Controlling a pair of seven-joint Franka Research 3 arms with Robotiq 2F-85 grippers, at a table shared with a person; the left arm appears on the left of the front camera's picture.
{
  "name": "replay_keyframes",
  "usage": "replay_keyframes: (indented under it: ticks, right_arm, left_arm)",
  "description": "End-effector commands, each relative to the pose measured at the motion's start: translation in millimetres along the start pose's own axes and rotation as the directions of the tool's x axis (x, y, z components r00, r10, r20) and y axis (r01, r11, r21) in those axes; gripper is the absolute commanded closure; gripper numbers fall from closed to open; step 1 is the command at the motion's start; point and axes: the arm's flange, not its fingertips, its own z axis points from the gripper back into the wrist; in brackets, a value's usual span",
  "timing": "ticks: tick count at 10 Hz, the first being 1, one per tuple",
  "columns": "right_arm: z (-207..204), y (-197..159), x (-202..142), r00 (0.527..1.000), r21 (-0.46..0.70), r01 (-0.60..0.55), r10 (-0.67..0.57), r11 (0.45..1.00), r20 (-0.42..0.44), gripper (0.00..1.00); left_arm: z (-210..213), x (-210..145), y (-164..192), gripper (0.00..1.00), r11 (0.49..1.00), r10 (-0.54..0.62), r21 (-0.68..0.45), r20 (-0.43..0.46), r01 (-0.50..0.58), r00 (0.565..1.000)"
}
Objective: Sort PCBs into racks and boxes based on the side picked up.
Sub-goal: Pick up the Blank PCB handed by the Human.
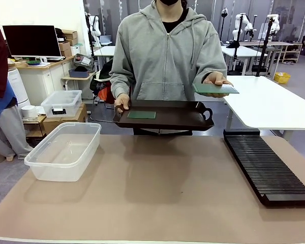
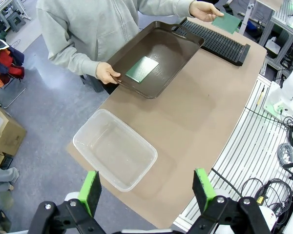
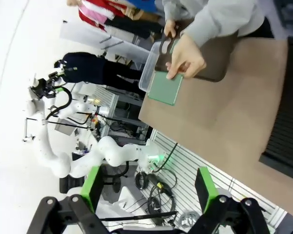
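The left jaws stand wide open, high above the bench (image 2: 200, 107). Their green pads (image 2: 90, 191) are far apart and hold nothing. The right jaws are wide open too, and their green pads (image 3: 205, 187) grip nothing. They also hang high over the bench.

Below the left jaws, the clear tub (image 2: 74, 141) sits on the bench, on the robot's left side. Its open top faces up.

Past the tub, a person in a grey hoodie (image 1: 165, 56) stands at the far side of the bench. One hand (image 1: 122, 101) holds the handle of a dark brown tray (image 1: 193, 119) at the far edge of the bench. The tray looks lifted a little, with a shadow under it.

One green PCB (image 1: 141, 115) lies flat in the tray, near the hand that holds the handle.

The person's other hand (image 1: 217, 79) holds the second PCB (image 1: 216, 89). That board lies flat on the fingers, up in the air, beside the tray and above the far end of the rack.

The long black rack (image 1: 267, 168) lies flat on the bench, on the robot's right side. Its thin slots run across it, one after another. The rack and the tub are well apart, with bare bench between them.
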Motion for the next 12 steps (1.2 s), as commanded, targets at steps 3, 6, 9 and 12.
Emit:
replay_keyframes:
  ticks: [3,6,9,12]
  right_arm:
    - [-13.3,-6.2,-1.3,0.999,-0.026,-0.033,0.032,0.999,-0.005,0.0]
    - [-16.9,-15.3,0.1,0.998,0.009,0.05,-0.05,0.999,-0.027,0.0]
    - [-35.6,-23.4,6.8,0.98,0.055,0.197,-0.198,0.979,0.03,0.0]
    - [-91.6,-46.3,8.6,0.916,0.244,0.388,-0.401,0.889,0.002,0.0]
  left_arm:
    - [0.0,0.1,-0.1,0.0,1.0,0.005,-0.001,0.002,-0.005,1.0]
    - [0.0,0.1,-0.1,0.0,1.0,0.005,-0.001,0.002,-0.005,1.0]
    - [0.0,0.1,-0.1,0.0,1.0,0.005,-0.001,0.002,-0.005,1.0]
    - [0.0,0.1,-0.1,0.0,1.0,0.005,-0.001,0.002,-0.005,1.0]
